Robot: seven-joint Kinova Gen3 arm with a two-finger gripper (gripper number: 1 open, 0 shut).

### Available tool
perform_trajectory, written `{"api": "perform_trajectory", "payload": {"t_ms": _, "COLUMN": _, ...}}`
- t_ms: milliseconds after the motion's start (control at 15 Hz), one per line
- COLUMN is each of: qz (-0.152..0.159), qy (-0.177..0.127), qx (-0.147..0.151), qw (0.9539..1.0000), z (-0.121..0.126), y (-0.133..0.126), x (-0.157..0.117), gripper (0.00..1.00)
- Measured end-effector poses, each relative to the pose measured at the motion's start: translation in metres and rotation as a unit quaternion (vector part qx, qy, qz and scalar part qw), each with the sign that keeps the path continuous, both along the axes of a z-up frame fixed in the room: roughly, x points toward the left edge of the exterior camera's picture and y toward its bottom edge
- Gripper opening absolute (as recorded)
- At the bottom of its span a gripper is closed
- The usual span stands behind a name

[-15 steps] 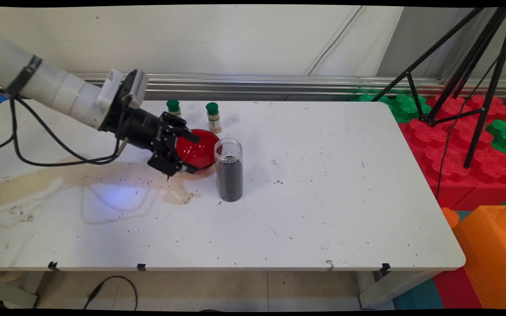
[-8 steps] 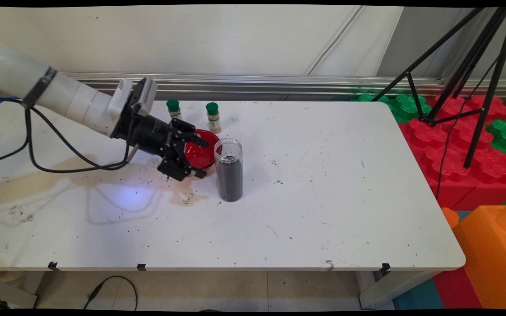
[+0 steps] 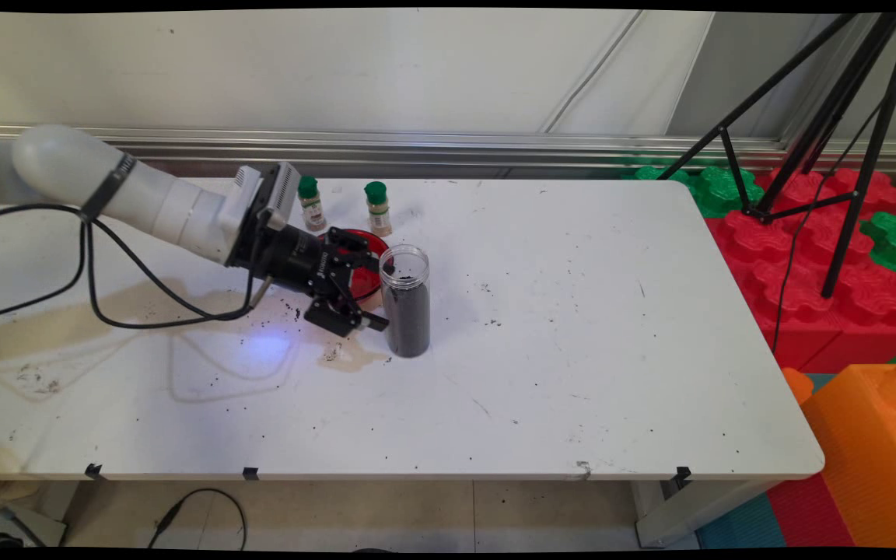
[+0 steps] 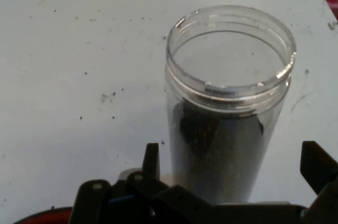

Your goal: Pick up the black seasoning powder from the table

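A clear plastic jar (image 3: 406, 302), lidless and filled most of the way with dark grains, stands upright near the middle of the white table (image 3: 572, 350). My gripper (image 3: 377, 291) is open and comes at the jar from the left, one finger on each side of its lower half, not touching it. In the hand view the jar (image 4: 227, 113) fills the centre between the two fingertips (image 4: 152, 159) of my gripper (image 4: 235, 165). Right behind the gripper sits a red bowl (image 3: 371, 243), mostly hidden by the hand; its rim (image 4: 37, 217) shows at the hand view's bottom left.
Two small spice bottles with green caps (image 3: 309, 204) (image 3: 378, 208) stand behind the bowl. A brownish spill (image 3: 351, 359) and dark crumbs lie left of the jar. A black tripod (image 3: 821, 132) and red, green and orange foam blocks (image 3: 829, 272) are off the table's right end.
The arm has moved right and down, carrying the open gripper from over the red bowl to the jar's left side. Jar, bowl and bottles have stayed put.
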State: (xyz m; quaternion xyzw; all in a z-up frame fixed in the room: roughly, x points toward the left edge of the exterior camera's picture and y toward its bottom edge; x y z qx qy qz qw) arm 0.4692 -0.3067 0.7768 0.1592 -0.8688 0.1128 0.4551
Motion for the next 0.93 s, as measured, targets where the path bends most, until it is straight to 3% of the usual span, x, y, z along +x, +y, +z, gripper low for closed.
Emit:
{"api": "perform_trajectory", "payload": {"t_ms": 867, "qz": 0.002, "qy": 0.035, "qx": -0.028, "qw": 0.9990, "z": -0.033, "y": -0.016, "x": -0.021, "gripper": 1.00}}
{"api": "perform_trajectory", "payload": {"t_ms": 933, "qz": 0.002, "qy": 0.037, "qx": -0.029, "qw": 0.9989, "z": -0.034, "y": -0.016, "x": -0.022, "gripper": 0.00}}
